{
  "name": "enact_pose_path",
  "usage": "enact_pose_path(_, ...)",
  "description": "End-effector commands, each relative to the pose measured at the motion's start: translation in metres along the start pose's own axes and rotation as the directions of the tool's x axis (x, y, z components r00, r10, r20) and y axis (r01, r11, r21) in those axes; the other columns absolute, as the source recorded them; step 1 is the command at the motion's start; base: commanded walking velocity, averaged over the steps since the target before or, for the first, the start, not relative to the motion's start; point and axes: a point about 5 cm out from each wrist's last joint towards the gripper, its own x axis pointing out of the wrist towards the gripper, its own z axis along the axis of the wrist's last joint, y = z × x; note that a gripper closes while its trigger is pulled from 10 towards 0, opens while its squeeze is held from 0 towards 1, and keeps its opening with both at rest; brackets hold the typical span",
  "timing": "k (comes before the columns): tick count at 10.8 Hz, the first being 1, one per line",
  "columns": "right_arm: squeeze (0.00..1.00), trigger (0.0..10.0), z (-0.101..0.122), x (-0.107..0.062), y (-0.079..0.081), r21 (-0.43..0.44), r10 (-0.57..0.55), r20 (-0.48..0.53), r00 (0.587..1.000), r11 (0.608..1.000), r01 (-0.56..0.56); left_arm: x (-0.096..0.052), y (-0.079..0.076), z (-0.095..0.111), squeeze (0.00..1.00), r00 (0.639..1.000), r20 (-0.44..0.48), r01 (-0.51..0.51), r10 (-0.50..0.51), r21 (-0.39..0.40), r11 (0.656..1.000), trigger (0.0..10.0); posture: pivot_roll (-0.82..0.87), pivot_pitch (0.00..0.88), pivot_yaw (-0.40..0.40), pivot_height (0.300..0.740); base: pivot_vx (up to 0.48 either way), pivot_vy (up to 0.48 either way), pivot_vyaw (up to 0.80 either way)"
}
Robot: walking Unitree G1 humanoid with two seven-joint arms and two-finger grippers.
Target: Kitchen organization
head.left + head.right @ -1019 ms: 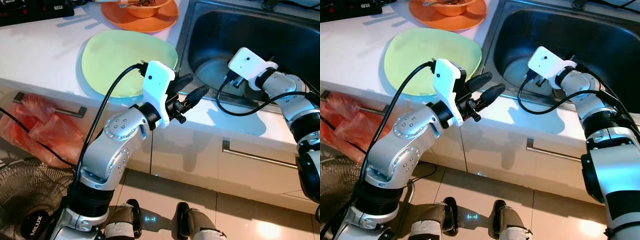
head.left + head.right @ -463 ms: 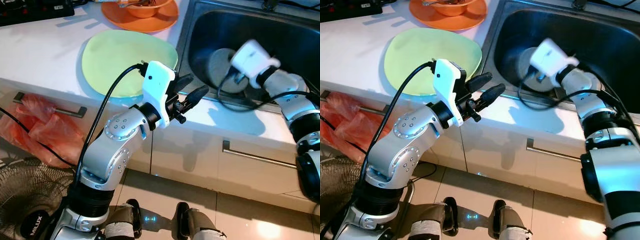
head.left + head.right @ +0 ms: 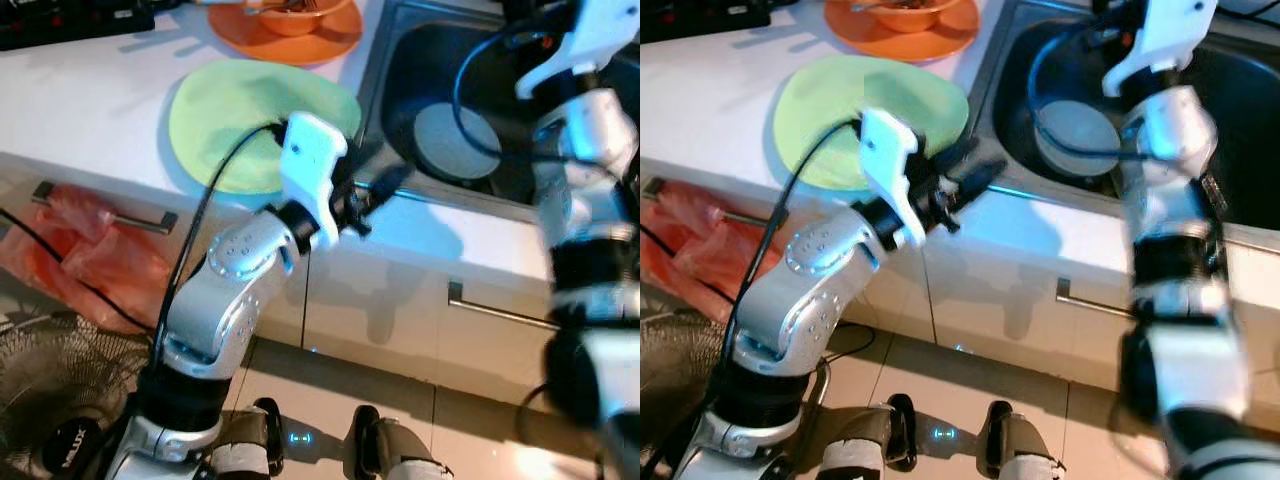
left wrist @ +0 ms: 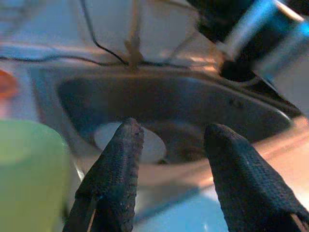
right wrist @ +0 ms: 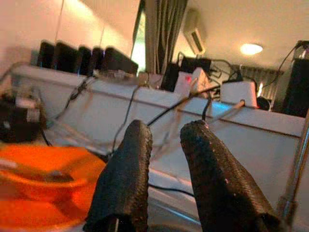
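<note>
A round white plate (image 3: 455, 140) lies flat on the bottom of the steel sink (image 3: 400, 70). My right arm (image 3: 590, 110) is raised high above the sink's right side. Its gripper (image 5: 166, 128) is open with a narrow gap and holds nothing. My left gripper (image 3: 385, 185) hovers over the counter's front edge just left of the sink, open and empty, pointing toward the basin. A large pale green plate (image 3: 255, 120) rests on the white counter behind the left wrist. An orange plate carrying an orange bowl (image 3: 290, 20) sits farther back.
A red plastic bag (image 3: 80, 260) hangs by the lower drawers on the left. Beside it, a floor fan (image 3: 50, 410) stands low. Metal drawer handles (image 3: 500, 310) run along the cabinet front. A black appliance (image 3: 60, 15) sits at the counter's back left.
My right arm has lifted out of the sink and swung up, leaving the white plate on the basin floor. The left arm has barely moved.
</note>
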Motion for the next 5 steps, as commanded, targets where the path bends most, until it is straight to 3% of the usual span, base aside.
enact_pose_path(1, 0.0, 10.0, 0.007, -0.005, -0.003, 0.031, -0.04, 0.026, 0.999, 0.999, 0.04, 0.001, 0.004, 0.004, 0.0, 0.999, 0.028, -0.036, 0.035, 0.004, 0.999, 10.0, 0.09, 0.248, -0.03, 0.74, 0.0, 0.0, 0.0)
enact_pose_path(2, 0.0, 10.0, 0.008, -0.025, 0.0, 0.079, -0.105, 0.024, 0.994, 0.991, 0.103, 0.001, 0.011, 0.006, 0.0, 0.995, 0.054, -0.079, 0.079, 0.011, 0.997, 10.0, 0.08, 0.244, -0.028, 0.74, 0.0, 0.0, 0.0)
enact_pose_path(3, 0.0, 10.0, 0.012, -0.035, 0.0, 0.088, -0.141, 0.017, 0.99, 0.986, 0.139, 0.0, 0.015, 0.007, 0.0, 0.992, 0.07, -0.104, 0.103, 0.009, 0.995, 10.0, 0.07, 0.242, -0.023, 0.74, 0.0, 0.0, 0.0)
enact_pose_path(5, 0.0, 10.0, 0.019, -0.052, 0.003, 0.038, -0.149, -0.01, 0.989, 0.988, 0.15, 0.0, 0.017, 0.007, 0.0, 0.989, 0.083, -0.122, 0.121, 0.009, 0.993, 10.0, 0.06, 0.236, -0.017, 0.74, 0.0, 0.0, 0.0)
